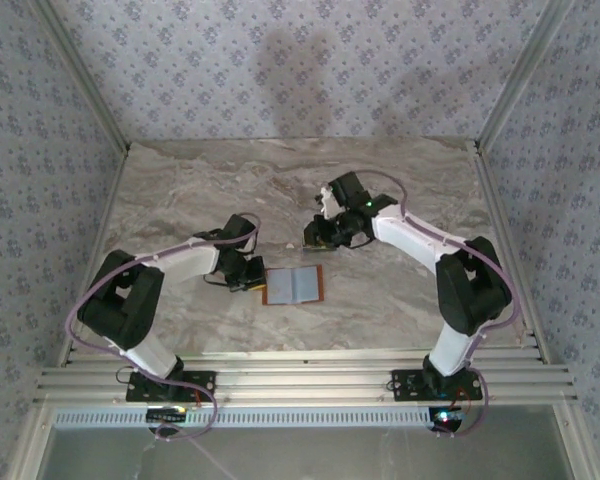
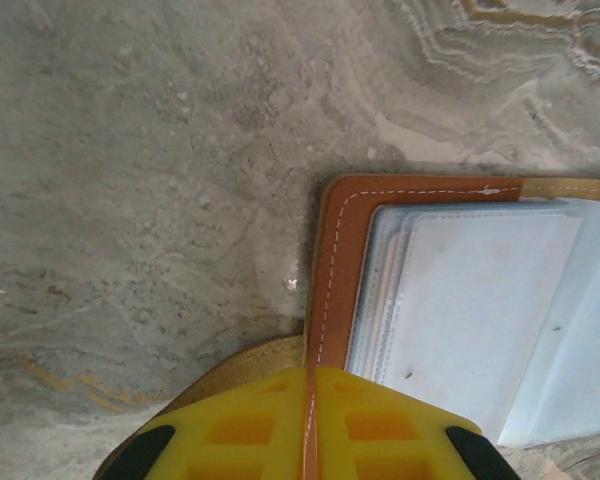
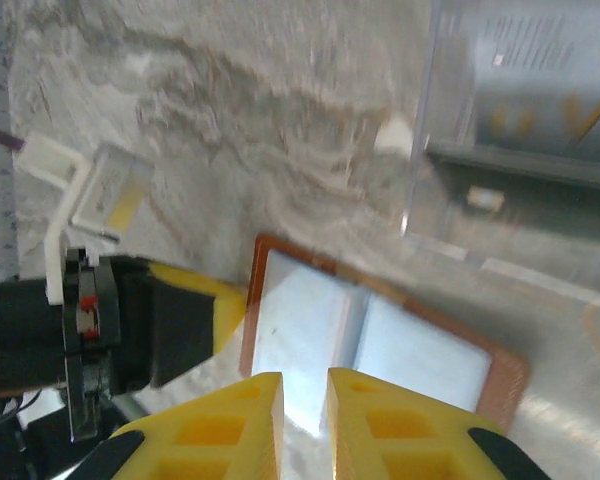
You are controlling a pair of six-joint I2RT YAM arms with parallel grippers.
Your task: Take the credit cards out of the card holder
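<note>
Left gripper (image 2: 310, 388): jaws together, clamped on the brown stitched rim of the card holder (image 2: 450, 300) at its left short end. The rim runs straight into the seam between the two yellow fingers.

Right gripper (image 3: 305, 385): jaws a narrow slit apart, nothing between them. It hangs clear of the holder, on the side toward the table's (image 1: 400, 180) far edge. In the right wrist view the open holder lies straight ahead of the fingertips, its nearer pale panel in line with the slit.

Holder position: flat and open on the table, between the two arms and nearer the near edge than the far one. Its long axis runs parallel to the near edge; the fold crosses it, near to far. The left arm is in contact and the right is close but apart. Judgement: the left pins the holder, so any draw of a card falls to the right.

Count: one holder, two grey-blue panels. The left panel shows several stacked clear sleeve edges. No credit cards can be made out separately, so none are counted. A pale printed rectangle (image 3: 525, 90) beyond the holder is too blurred to identify.
</note>
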